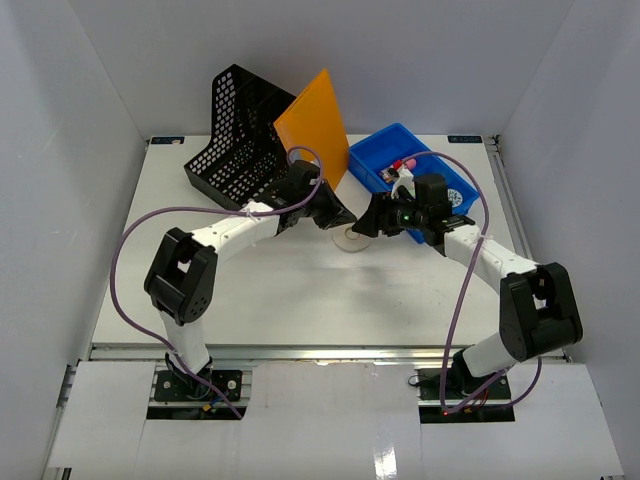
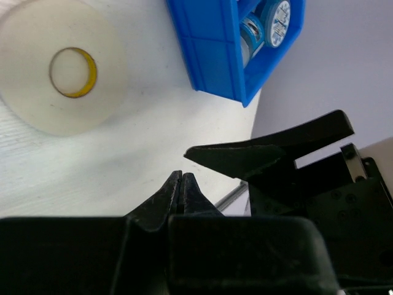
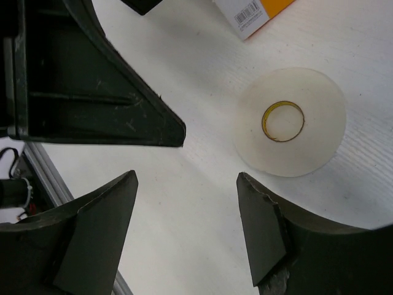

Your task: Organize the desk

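The white desk [image 1: 300, 300] has an aluminium rail [image 1: 300, 351] along its near edge. A flat white tape roll [image 1: 352, 240] with a yellow core lies at mid-desk; it also shows in the left wrist view [image 2: 61, 67] and the right wrist view [image 3: 288, 123]. My left gripper [image 1: 342, 216] is shut and empty, just left of the roll; its tips [image 2: 182, 175] meet above bare desk. My right gripper [image 1: 366, 226] is open and empty just right of the roll, its jaws [image 3: 187, 178] wide apart over bare desk beside the roll. The two grippers nearly face each other.
A black mesh file holder [image 1: 235, 135] stands at the back left with an orange folder [image 1: 315, 125] leaning against it; the folder's labelled corner [image 3: 253, 13] is near the roll. A blue tray [image 1: 400, 160] at the back right holds small tape rolls [image 2: 276, 21].
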